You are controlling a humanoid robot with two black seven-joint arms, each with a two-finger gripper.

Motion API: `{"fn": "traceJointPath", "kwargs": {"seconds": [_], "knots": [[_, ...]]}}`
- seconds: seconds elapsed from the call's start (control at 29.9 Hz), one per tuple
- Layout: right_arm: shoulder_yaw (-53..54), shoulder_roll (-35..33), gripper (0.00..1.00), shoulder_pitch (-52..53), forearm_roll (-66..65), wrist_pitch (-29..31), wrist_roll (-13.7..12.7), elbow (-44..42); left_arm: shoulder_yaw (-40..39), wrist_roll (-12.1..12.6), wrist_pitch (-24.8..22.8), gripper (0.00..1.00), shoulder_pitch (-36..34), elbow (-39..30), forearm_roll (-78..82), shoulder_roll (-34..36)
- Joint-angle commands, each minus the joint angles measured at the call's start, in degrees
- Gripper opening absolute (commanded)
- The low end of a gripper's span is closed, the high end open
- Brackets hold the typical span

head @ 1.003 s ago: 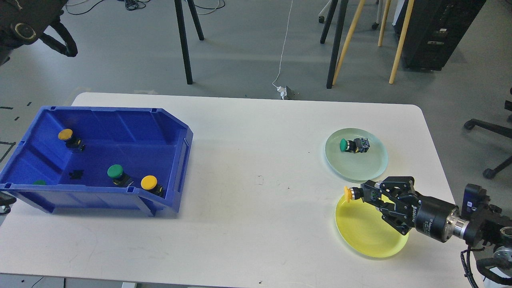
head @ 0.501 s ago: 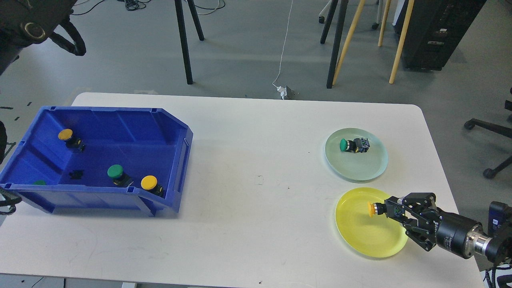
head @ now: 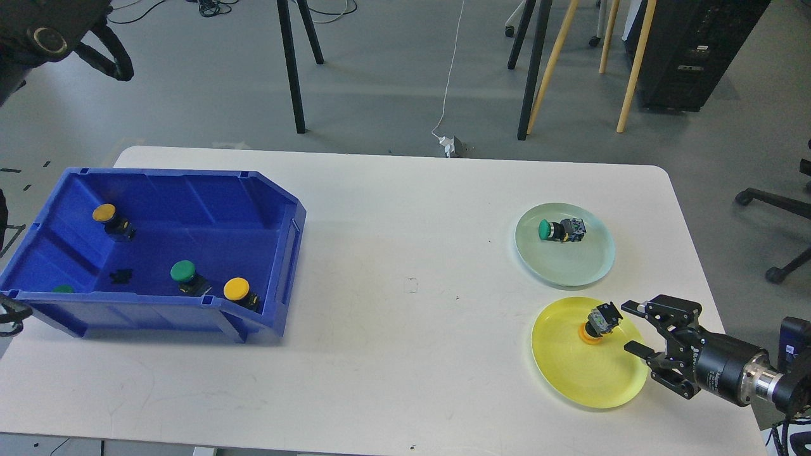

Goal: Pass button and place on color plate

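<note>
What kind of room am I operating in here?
Probably a lab or workshop, not a home: a white rounded-corner table on a grey concrete floor, loose white cable trailing across it, a black equipment cabinet, and a blue plastic parts bin of push-buttons.

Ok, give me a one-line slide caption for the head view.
Right end effector open beside the yellow button resting cap-down on the yellow plate.

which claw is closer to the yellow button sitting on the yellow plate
Right. The right claw sits open just beside the yellow-capped push button on the round yellow plate. The left claw is far away, raised beyond the table's far left corner.
</note>
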Motion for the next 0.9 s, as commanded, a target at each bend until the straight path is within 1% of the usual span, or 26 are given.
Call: {"fn": "traceJointPath", "kwargs": {"seconds": [0.0,0.03,0.07,0.2,0.4,0.5,0.57,0.67,0.7,0.77,0.87], "knots": [[0.69,-0.3,0.87,0.11,0.13,0.27,0.2,0.23,-0.01,0.0,0.0,0.99,-0.04,0.0,0.01,0.0],[1.57,-0.39,0.91,0.11,0.14,0.45,0.2,0.32,-0.01,0.0,0.0,0.99,-0.12,0.0,0.01,0.0],[2.45,-0.48,0.93,0.02,0.22,0.54,0.2,0.32,-0.01,0.0,0.0,0.99,-0.12,0.0,0.01,0.0],[9.03,-0.39,0.94,0.02,0.22,1.77,0.2,1.98,-0.09,0.0,0.0,0.99,-0.21,0.0,0.01,-0.09],[22.65,1.1,0.94,0.9,1.45,1.59,0.02,5.94,-0.09,0.0,0.0,0.99,-0.65,0.0,-1.83,-1.14],[26.0,1.45,0.94,4.31,1.89,1.33,0.02,6.47,-0.01,0.0,0.0,0.99,-0.56,0.0,-4.03,-1.76],[25.4,1.46,0.94,8.79,4.16,0.02,-0.06,5.33,-0.09,0.0,0.0,0.99,-0.56,0.0,-5.61,-1.85],[23.64,1.8,0.94,15.47,7.43,-6.03,-0.24,-0.62,-0.09,0.0,0.0,0.99,-0.48,0.0,-9.91,-1.93],[22.59,2.94,0.94,18.54,7.43,-7.71,-0.59,-3.43,-0.09,0.0,0.0,0.99,-0.39,0.0,-11.93,-1.94],[20.13,7.06,0.94,24.78,7.34,-8.6,-1.38,-9.93,-0.09,0.0,0.0,0.99,-0.3,0.0,-16.06,-2.2],[15.65,11.82,0.94,32.26,7.08,-9.13,-6.11,-20.04,0.61,0.0,0.0,0.99,-0.04,-0.18,-19.59,-2.29]]}}
